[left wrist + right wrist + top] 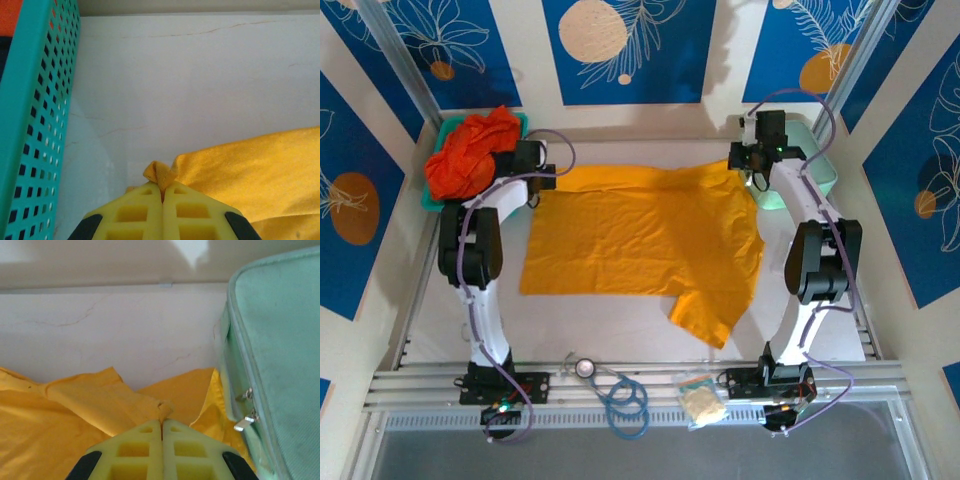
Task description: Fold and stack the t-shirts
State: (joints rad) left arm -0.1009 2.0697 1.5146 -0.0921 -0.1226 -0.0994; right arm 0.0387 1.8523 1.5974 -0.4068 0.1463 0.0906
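A mustard-yellow t-shirt [640, 240] lies spread across the middle of the white table, one sleeve pointing toward the near edge. My left gripper [548, 178] is shut on its far left corner; a pinched fold of yellow cloth [161, 172] pokes out above the closed yellow fingers [140, 210]. My right gripper [745, 165] is shut on the far right corner, with a small tuft of the yellow t-shirt [164, 410] between its fingers [185, 447]. Red-orange t-shirts [470, 152] sit bunched in a heap at the far left.
The red-orange heap rests in a teal perforated tray [35, 115], just left of my left gripper. A pale mint-green padded case [275, 365] stands right beside my right gripper. A stethoscope [615, 392] and a small packet [702, 400] lie on the near rail.
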